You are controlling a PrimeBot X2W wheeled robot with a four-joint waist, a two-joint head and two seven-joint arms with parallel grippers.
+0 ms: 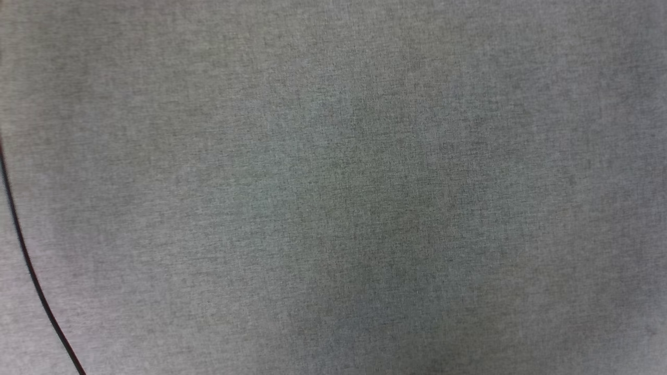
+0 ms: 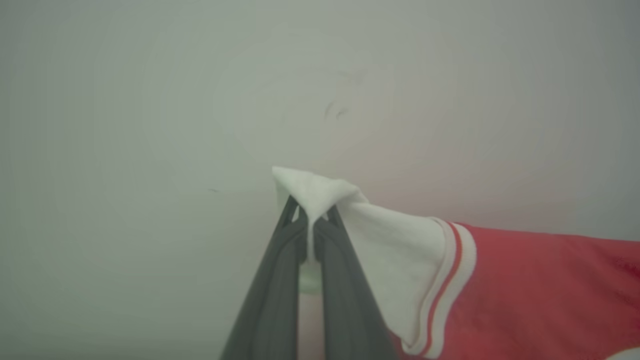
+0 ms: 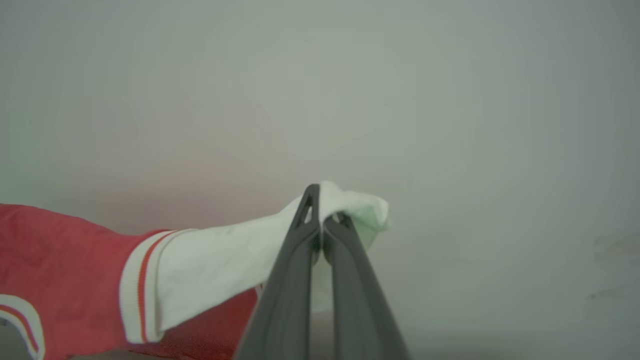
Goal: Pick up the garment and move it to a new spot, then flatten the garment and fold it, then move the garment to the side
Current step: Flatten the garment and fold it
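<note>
Left gripper (image 2: 311, 216) — fingers pointing to 12 o'clock, pinching a garment (image 2: 525, 280) sleeve. Right gripper (image 3: 323, 220) — likewise pointing to 12 o'clock, pinching the other sleeve.

We can read no text, number, label or brand here. The part of the garment (image 2: 525, 290) that we see is plain red and white with stripe trim, bearing no legible marks.

Cut off by the left wrist view's right and bottom edges: red jersey (image 2: 540, 290). Hidden between the closed fingers of the left gripper (image 2: 312, 214): part of its sleeve. Blurred behind: pale surface (image 2: 150, 125).
</note>
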